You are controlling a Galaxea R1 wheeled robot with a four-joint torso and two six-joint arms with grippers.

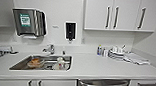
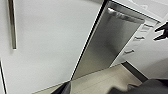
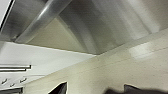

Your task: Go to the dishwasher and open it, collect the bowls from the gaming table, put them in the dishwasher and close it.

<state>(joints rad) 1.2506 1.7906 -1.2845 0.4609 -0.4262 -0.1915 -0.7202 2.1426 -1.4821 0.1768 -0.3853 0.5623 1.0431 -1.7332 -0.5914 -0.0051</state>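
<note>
Close overhead in the right wrist view: dishwasher (image 3: 117, 27) door, steel, shut, bar handle (image 3: 42, 18) running level along its top edge. Right arm nearer, just below the handle; left wrist view farther back, door (image 2: 110, 42) seen whole beside white cabinet door (image 2: 50, 40). From above, handle (image 1: 103, 85) beneath countertop (image 1: 93, 66), right of sink (image 1: 42, 62), cut off low. Claw opening, either arm: cannot tell. Nothing visibly held. Bowls, gaming table elsewhere.
</note>
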